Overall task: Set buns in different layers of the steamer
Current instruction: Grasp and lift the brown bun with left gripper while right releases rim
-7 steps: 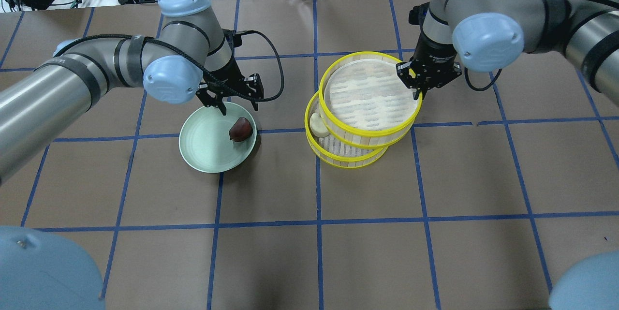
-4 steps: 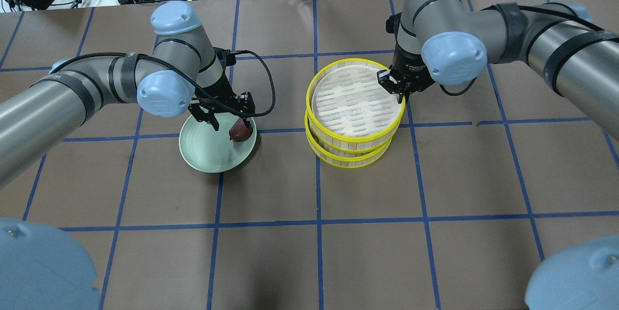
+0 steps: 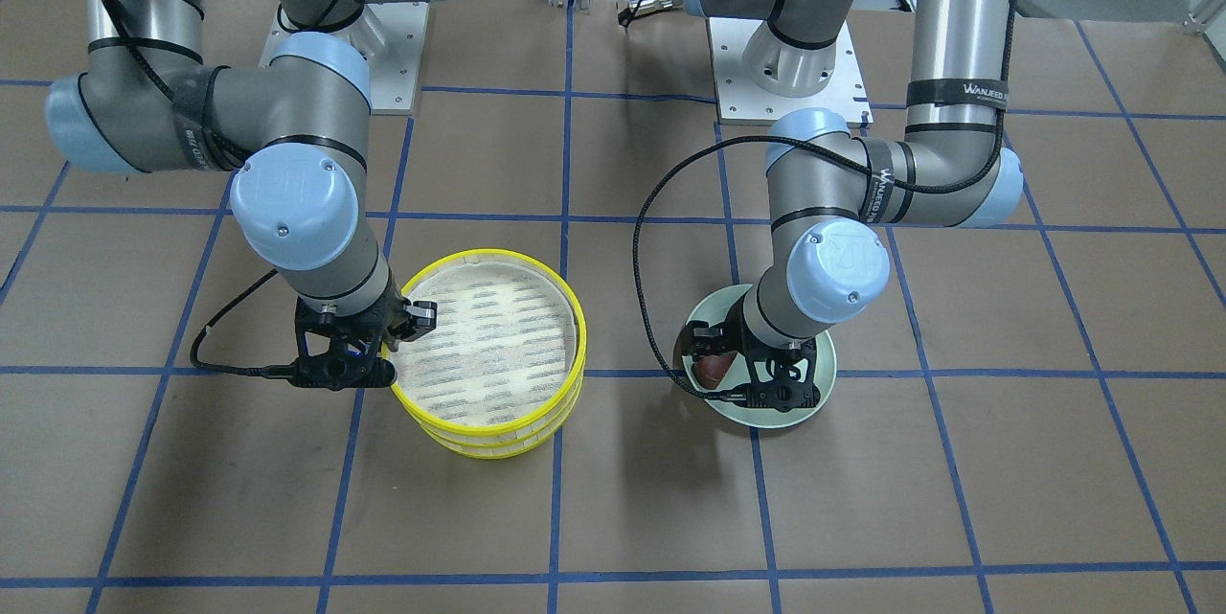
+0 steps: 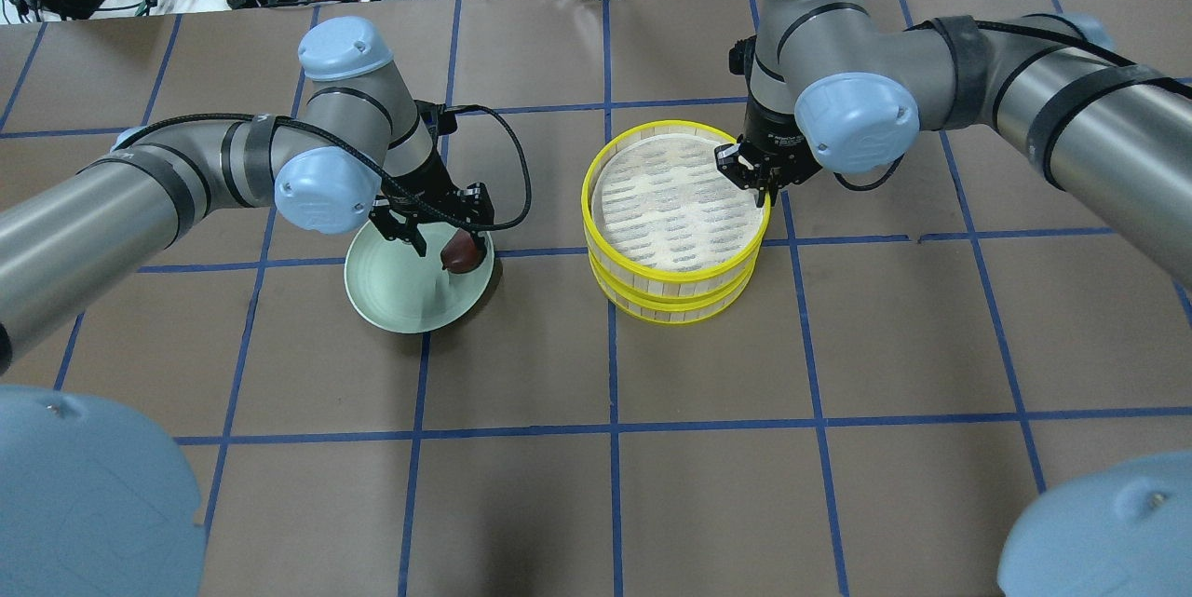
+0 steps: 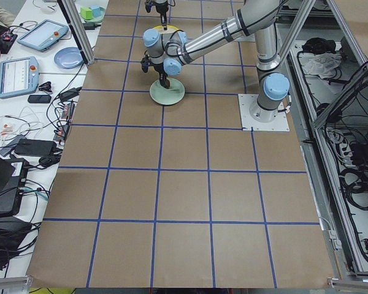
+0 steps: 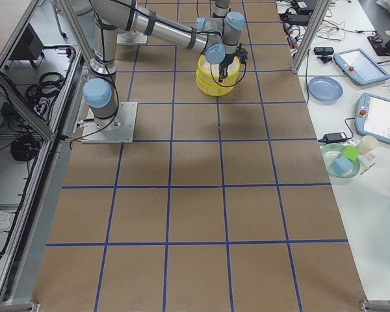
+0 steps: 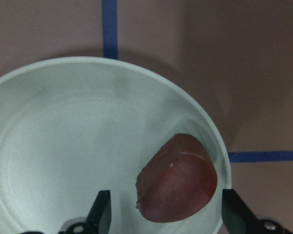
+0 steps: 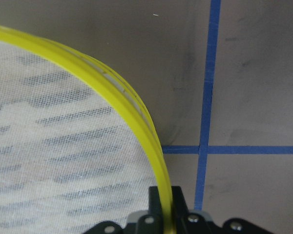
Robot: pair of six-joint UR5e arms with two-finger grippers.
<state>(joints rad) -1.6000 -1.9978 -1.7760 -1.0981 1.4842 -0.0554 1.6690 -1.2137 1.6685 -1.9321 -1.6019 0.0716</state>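
I am reading everything off the steamer (image 4: 652, 291), which is standing as a two-tier stack with the upper layer (image 4: 596, 170) apparently sitting squarely on the lower layer (image 4: 684, 312). The right gripper (image 8: 167, 214) is pinching the upper layer's yellow rim on the side of the steamer facing away from the plate (image 4: 377, 299), one finger inside the rim and one outside. I am taking that grip as the way the tray is being set and steadied on the stack, so letting go looks like that arm's next job. The upper layer's mesh floor is lying bare, with no bun on it. The lower layer is covered from above, so I cannot tell what it is holding, and the cream-white bun is showing in none of my views. On the robot's left of the steamer, set apart from it, the pale green plate is carrying the dark bun (image 7: 178, 180), which is resting against the plate's edge nearest the steamer. The left gripper (image 4: 449, 238) is hanging low over it with its fingers spread wide, one on each side of the bun and neither touching it. I am judging that as lining up a grasp, so this bun can be going into the bare upper layer. With the bun so close to the plate's lip, I am expecting the outer finger to have little room there.
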